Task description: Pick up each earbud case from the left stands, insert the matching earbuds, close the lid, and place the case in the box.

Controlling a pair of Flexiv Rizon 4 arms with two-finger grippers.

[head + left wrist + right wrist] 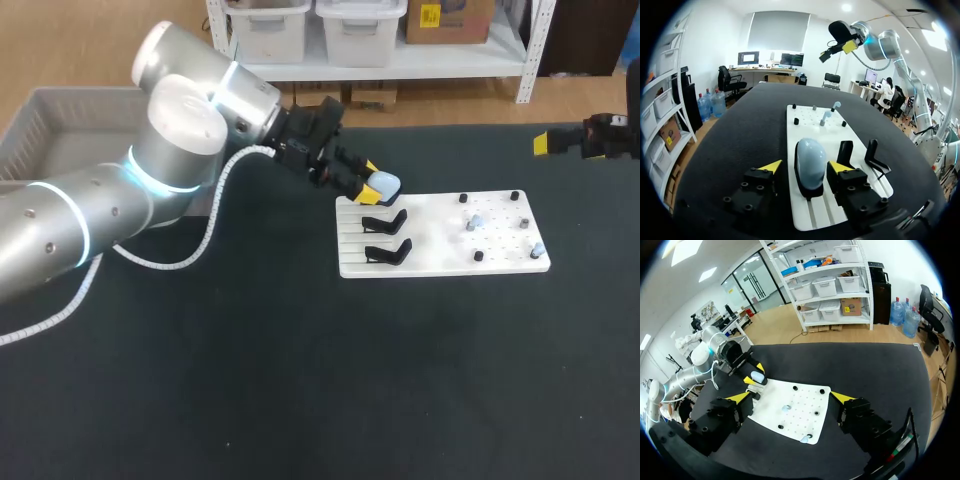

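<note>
**Straddling the earbud case on its stand**

The left gripper (805,166) has its fingers parted moderately, one on each side of the pale blue earbud case (810,161). The case sits on a black stand between the yellow tips. A sliver of the white board (812,112) shows between it and one finger, so nothing is clamped. Just beside the fingers stand two empty stands (845,150). Ahead of them, black pegs and two pale blue earbuds (836,105) rise from the board. The right gripper (790,397) has its fingers spread wide with nothing between them; the board lies ahead of and below them.
</note>
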